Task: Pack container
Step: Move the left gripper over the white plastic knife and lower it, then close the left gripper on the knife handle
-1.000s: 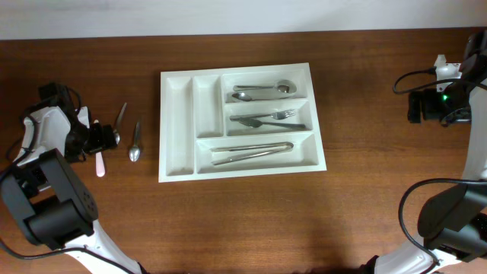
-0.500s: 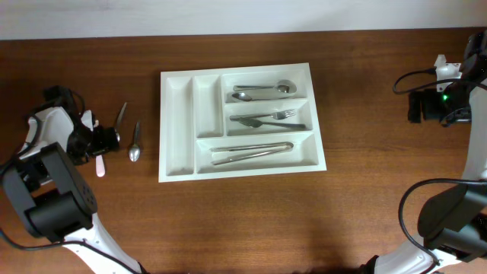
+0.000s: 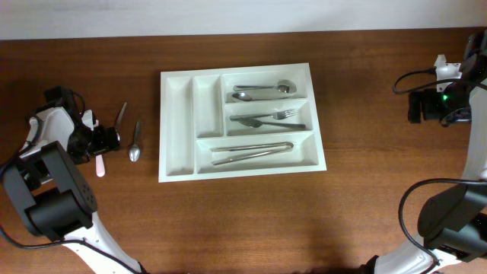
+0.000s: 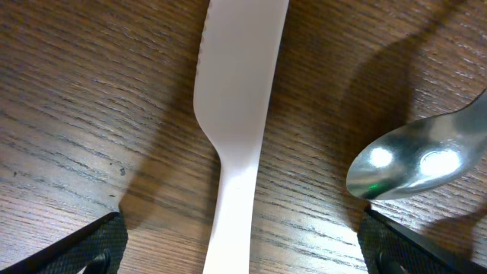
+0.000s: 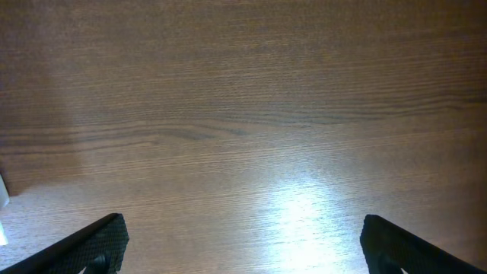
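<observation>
The white cutlery tray (image 3: 176, 114) lies mid-table, with spoons, forks and tongs in its three long compartments. At the far left, my left gripper (image 3: 99, 140) is open, low over a white plastic knife (image 3: 100, 164) that lies between its fingers; the knife also fills the middle of the left wrist view (image 4: 237, 114). A metal spoon (image 3: 135, 142) lies just right of it, its bowl in the left wrist view (image 4: 415, 164). Another metal utensil (image 3: 120, 118) lies beside the spoon. My right gripper (image 5: 243, 247) is open over bare wood at the far right.
Cables and the right arm's base (image 3: 437, 103) sit at the right edge. The tray's two narrow upright compartments (image 3: 205, 103) hold nothing.
The left gripper shifted slightly from a second ago and now holds still over the white knife. The right arm has not moved.
</observation>
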Robot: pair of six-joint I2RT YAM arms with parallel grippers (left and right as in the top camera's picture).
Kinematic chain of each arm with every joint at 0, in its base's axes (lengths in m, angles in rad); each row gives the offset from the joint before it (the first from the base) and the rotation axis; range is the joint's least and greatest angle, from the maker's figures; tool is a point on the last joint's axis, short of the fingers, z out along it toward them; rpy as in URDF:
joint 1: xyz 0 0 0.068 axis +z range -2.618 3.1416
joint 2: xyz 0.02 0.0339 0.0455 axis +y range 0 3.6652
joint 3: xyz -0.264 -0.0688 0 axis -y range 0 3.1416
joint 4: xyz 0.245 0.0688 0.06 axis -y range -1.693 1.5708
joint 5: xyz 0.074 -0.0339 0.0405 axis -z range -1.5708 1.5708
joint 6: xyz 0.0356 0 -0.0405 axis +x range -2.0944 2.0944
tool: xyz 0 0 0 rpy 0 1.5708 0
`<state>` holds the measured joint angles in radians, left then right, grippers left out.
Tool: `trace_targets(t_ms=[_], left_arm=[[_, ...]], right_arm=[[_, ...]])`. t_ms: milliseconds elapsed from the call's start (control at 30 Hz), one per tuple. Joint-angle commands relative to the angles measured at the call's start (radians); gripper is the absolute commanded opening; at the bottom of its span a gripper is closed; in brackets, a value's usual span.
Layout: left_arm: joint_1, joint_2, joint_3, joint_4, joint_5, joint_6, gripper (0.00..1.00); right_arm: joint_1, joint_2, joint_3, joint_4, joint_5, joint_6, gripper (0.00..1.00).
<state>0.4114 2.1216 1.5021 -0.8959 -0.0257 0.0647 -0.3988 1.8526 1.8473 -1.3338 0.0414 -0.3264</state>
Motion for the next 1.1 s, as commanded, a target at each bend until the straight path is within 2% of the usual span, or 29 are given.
trace_targets(t_ms=[0,667,767,933,1000,1067], left_arm=[[-0.003,0.013,0.018,0.002,0.005,0.019,0.99],[0.006,0.014,0.017,0.001,0.037,0.019,1.00],[0.016,0.014,0.017,0.002,0.038,0.019,0.89],[0.026,0.014,0.017,-0.002,0.038,0.019,0.58],[0.026,0.014,0.017,-0.002,0.038,0.019,0.52],[0.026,0.014,0.017,-0.002,0.038,0.019,0.50]], right_arm=[[-0.001,0.002,-0.003,0.000,0.008,-0.006,0.99],[-0.001,0.002,-0.003,0.000,0.008,-0.006,0.99],[-0.001,0.002,-0.003,0.000,0.008,-0.006,0.99],[-0.001,0.002,-0.003,0.000,0.008,-0.006,0.99],[-0.001,0.002,-0.003,0.000,0.008,-0.006,0.99],[-0.001,0.002,-0.003,0.000,0.008,-0.006,0.99]])
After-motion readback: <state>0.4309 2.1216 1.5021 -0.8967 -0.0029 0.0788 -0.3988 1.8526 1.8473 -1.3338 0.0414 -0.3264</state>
